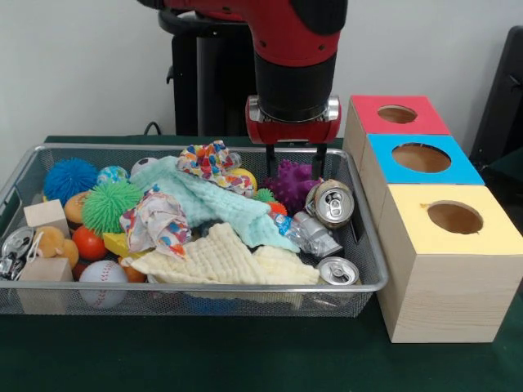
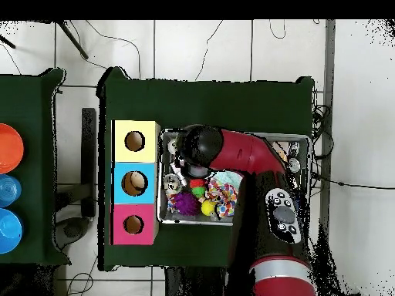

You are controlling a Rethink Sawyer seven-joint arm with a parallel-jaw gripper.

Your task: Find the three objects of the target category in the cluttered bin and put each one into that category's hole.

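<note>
wire-mesh metal bin (shiny), pale wooden boxes.

We find no text, brand, number or sign that can be read in either view. The crushed bottle in the bin carries a blue-and-white label, but its print is too small and crumpled to make out — we see only patches of colour. The two cans show us their plain silver tops, with no lettering visible. The patterned cloth bears coloured shapes, not words. The three wooden boxes have bare pale sides and plain red, blue and yellow tops — no markings. The arm's control pad shows round buttons only, with no legible labels.
</note>
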